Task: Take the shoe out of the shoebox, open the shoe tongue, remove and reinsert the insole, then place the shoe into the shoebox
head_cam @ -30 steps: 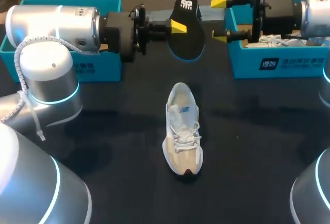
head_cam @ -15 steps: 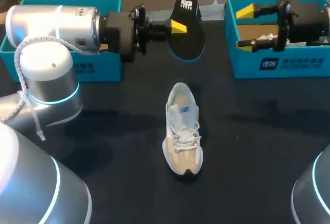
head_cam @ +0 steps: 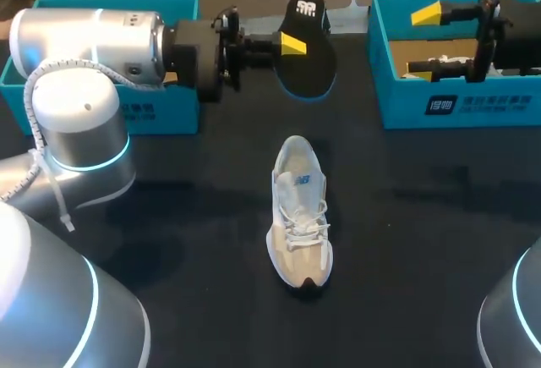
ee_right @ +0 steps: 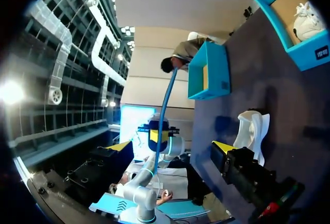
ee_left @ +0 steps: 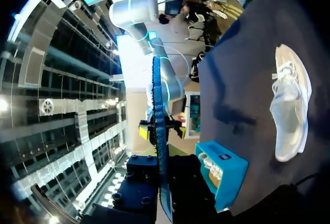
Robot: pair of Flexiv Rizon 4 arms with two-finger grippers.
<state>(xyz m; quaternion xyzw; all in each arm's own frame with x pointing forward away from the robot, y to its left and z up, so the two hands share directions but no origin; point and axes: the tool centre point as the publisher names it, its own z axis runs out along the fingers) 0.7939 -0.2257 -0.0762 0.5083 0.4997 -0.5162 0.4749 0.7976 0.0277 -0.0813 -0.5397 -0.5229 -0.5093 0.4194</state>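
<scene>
Head view. Pale shoe [head_cam: 300,211] stands on its sole mid-table [head_cam: 186,241], dark toe toward the near edge, heel toward the far side. It is well apart from both boxes. The left arm comes in high across the left shoebox [head_cam: 152,114]. The left gripper [head_cam: 294,45] is clamped on the black insole [head_cam: 306,68], one yellow tip lying on the near face. The insole is held at the far side, between the two boxes, broad face to the camera. The right gripper [head_cam: 427,42] is over the right shoebox [head_cam: 473,106] with jaws wide. A second shoe [head_cam: 448,65], white, lies inside that box.

Left wrist view. The insole [ee_left: 159,131] shows edge-on, a thin blue line running out from between the dark fingers, which grip it from both sides. The shoe [ee_left: 291,110] sits on the dark table [ee_left: 242,80], off to one side of the gripper. The right shoebox [ee_left: 229,175] is nearer, with a white shoe just showing in it.

Right wrist view. The right gripper [ee_right: 170,147] has its own yellow tips far apart — jaws wide. The shoe [ee_right: 252,131] is on the table just past one finger. Ahead, the left gripper [ee_right: 154,134] holds the insole [ee_right: 165,105], again edge-on. The left shoebox [ee_right: 209,72] stands beyond the shoe. The right shoebox [ee_right: 296,33] is off to the side, the second shoe [ee_right: 308,15] in it.
</scene>
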